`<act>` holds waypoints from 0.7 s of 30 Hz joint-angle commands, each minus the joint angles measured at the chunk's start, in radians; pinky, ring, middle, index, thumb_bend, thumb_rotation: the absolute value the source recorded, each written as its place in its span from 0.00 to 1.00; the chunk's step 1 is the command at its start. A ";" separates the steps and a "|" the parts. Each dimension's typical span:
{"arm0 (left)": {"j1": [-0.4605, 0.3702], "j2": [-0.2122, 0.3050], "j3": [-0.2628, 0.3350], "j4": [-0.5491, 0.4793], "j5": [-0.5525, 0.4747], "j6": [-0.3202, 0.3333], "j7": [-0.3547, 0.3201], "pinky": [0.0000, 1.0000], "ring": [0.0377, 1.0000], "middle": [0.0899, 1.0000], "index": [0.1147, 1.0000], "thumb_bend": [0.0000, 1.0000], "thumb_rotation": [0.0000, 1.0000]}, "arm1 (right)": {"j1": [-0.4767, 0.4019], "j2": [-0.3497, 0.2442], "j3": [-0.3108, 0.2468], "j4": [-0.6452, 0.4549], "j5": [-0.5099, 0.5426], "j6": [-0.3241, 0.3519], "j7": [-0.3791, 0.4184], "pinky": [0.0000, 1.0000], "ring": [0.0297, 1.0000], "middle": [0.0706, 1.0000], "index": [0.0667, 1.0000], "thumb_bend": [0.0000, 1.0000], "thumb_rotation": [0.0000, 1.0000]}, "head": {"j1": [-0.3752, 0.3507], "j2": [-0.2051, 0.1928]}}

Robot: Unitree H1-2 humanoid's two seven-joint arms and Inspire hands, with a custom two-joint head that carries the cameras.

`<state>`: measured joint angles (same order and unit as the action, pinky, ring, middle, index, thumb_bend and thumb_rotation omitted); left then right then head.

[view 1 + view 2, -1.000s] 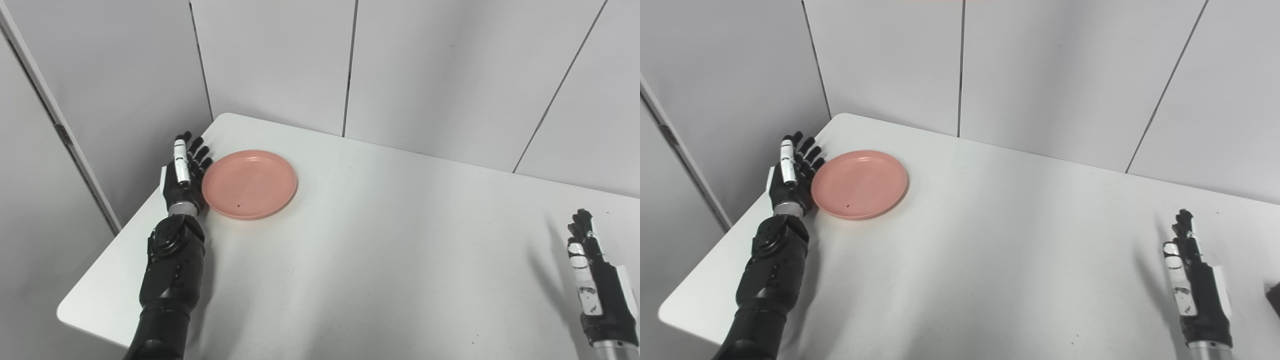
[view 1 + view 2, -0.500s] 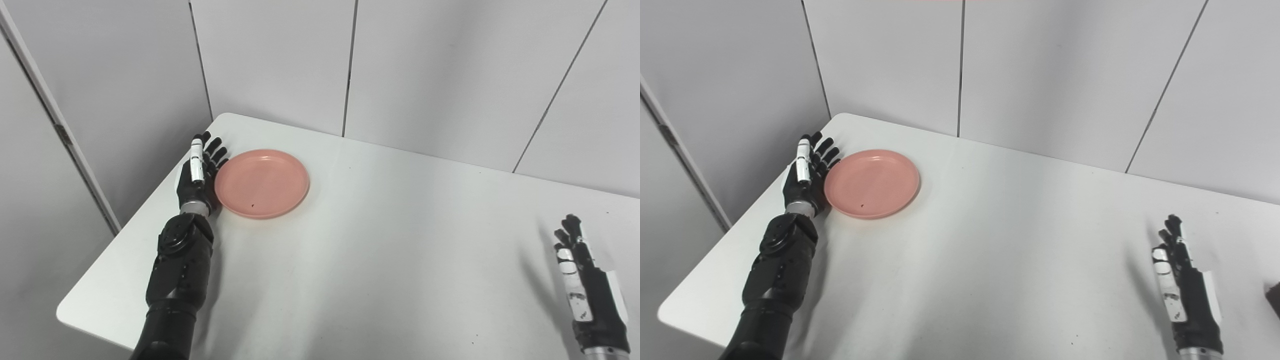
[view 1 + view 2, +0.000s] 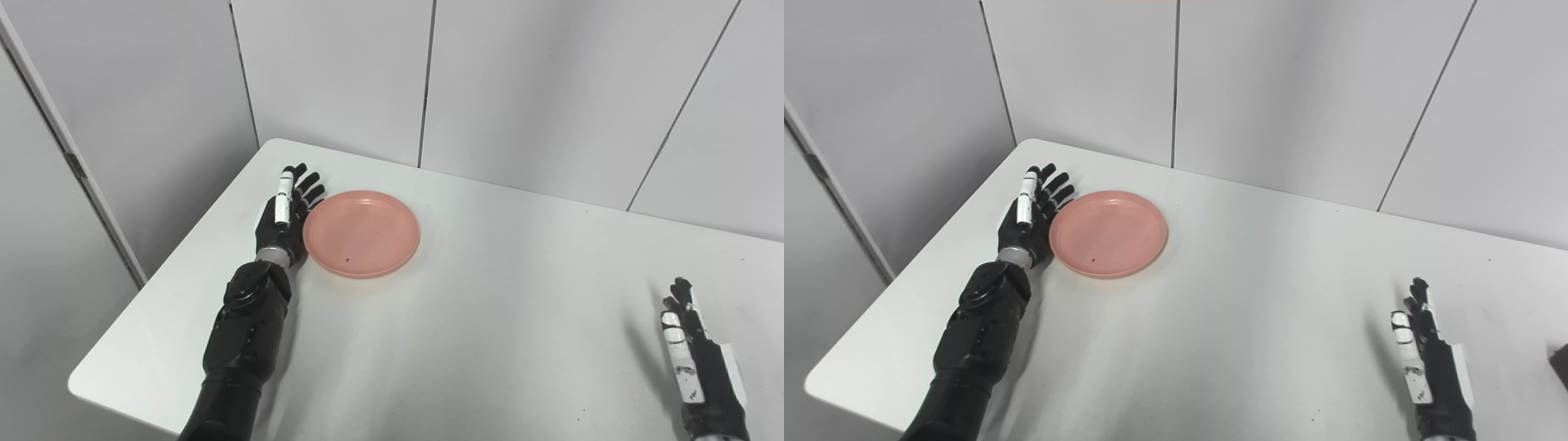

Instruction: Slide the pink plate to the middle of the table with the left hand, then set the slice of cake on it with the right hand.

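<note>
The pink plate [image 3: 361, 233] lies flat on the white table [image 3: 465, 343], left of its middle. My left hand [image 3: 285, 211] is open, on edge, its palm against the plate's left rim. My right hand [image 3: 698, 361] is open and empty at the bottom right, on edge just above the table. A dark brown bit at the right edge of the right eye view [image 3: 1560, 364] may be the cake slice; most of it is out of frame.
Grey wall panels [image 3: 520, 92] stand close behind the table. The table's left edge [image 3: 184, 245] runs beside my left arm. A small dark speck [image 3: 347, 260] sits on the plate.
My left hand has pushed the plate to the right, toward the table's middle. My right hand has drifted left and down a little.
</note>
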<state>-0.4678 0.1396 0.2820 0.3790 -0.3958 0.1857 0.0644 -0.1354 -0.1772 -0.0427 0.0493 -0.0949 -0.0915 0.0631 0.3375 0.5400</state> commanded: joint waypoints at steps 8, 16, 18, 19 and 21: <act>0.018 -0.049 -0.078 -0.106 0.014 0.092 -0.053 0.88 0.89 0.89 0.88 0.39 1.00 | 0.011 0.032 0.015 -0.072 -0.023 0.046 -0.022 0.98 0.97 0.99 1.00 0.29 1.00 | -0.040 0.006; 0.042 -0.094 -0.141 -0.178 0.006 0.155 -0.099 0.87 0.88 0.89 0.87 0.38 1.00 | 0.015 0.042 0.021 -0.087 -0.035 0.062 -0.020 0.99 0.98 1.00 1.00 0.28 1.00 | -0.067 0.008; 0.048 -0.105 -0.156 -0.199 0.006 0.169 -0.106 0.87 0.88 0.88 0.87 0.38 1.00 | 0.016 0.044 0.023 -0.087 -0.046 0.059 -0.027 0.99 0.98 1.00 1.00 0.28 1.00 | -0.079 0.010; 0.052 -0.110 -0.165 -0.209 0.005 0.175 -0.113 0.87 0.87 0.88 0.87 0.38 1.00 | 0.017 0.047 0.024 -0.084 -0.054 0.054 -0.033 0.98 0.97 0.99 0.99 0.28 1.00 | -0.095 0.012; 0.059 -0.119 -0.179 -0.224 0.003 0.181 -0.132 0.87 0.88 0.88 0.87 0.39 1.00 | 0.019 0.051 0.026 -0.085 -0.068 0.051 -0.041 0.96 0.96 0.98 0.98 0.28 1.00 | -0.107 0.014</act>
<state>-0.3972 0.0241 0.1147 0.1828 -0.3875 0.3550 -0.0396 -0.1038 -0.1293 -0.0170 -0.0090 -0.1515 -0.0331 0.0427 0.2439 0.5507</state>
